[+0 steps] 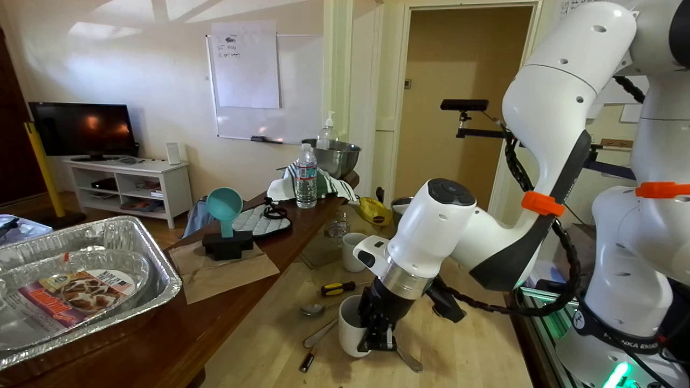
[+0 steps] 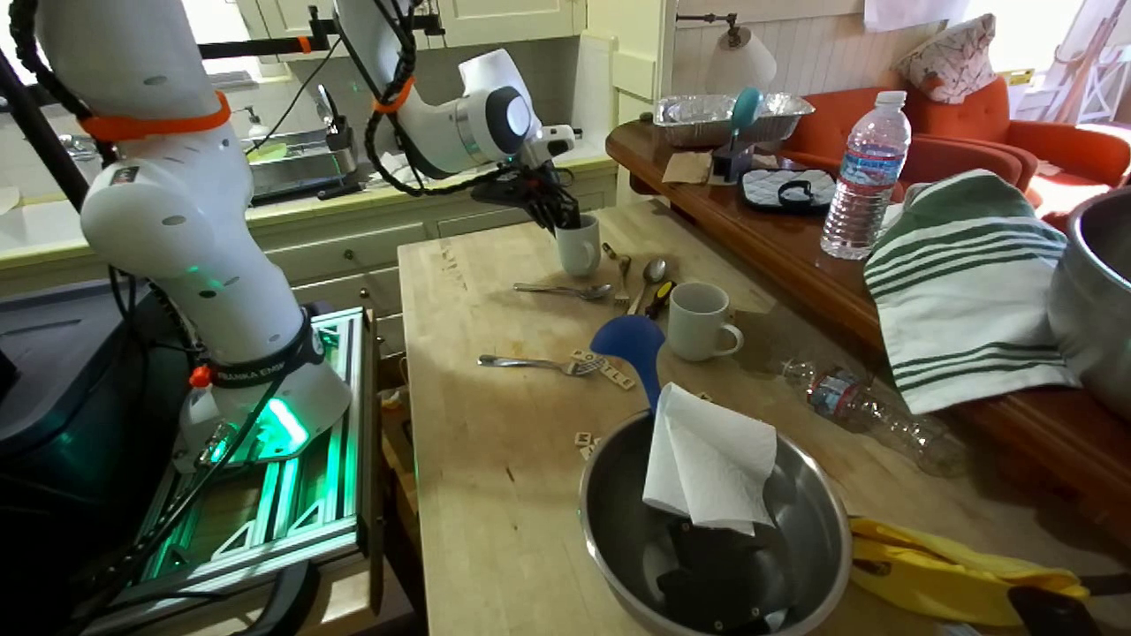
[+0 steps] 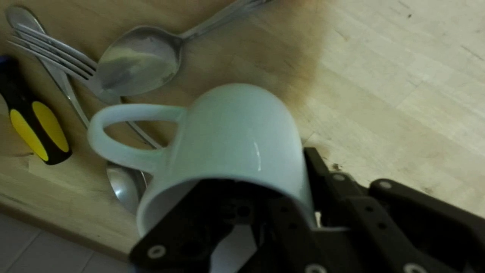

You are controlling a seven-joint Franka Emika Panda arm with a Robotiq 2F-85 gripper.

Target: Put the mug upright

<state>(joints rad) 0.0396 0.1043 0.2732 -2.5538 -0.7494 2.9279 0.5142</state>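
Mug [image 3: 235, 129]: located in the claw [image 1: 368, 326], mid-frame in the wrist view. In both exterior views it stands close to upright, mouth up. Whether its base bears on the worktop [image 2: 477, 442] cannot be established.

Claw: appears to be gripping the mug by its wall, one finger inside the mouth, the other against the outside. The handle [image 3: 132, 112] is free and points to the left of the wrist view, towards a screwdriver [image 3: 38, 125] at the far left.

Handling, as assessed: ceramic by its look, therefore stiff, of moderate weight, slippery on the glaze and liable to chip at rim or handle. The present hold, on the wall roughly opposite the handle, is judged suitable. Being one-sided, it may let the mug pivot between the fingers. Taking the handle instead would invite swing.

Recommended: bring the base down flat and gently, clear of the spoon [image 3: 142, 62] at upper left, then part the fingers and withdraw straight along the wall.
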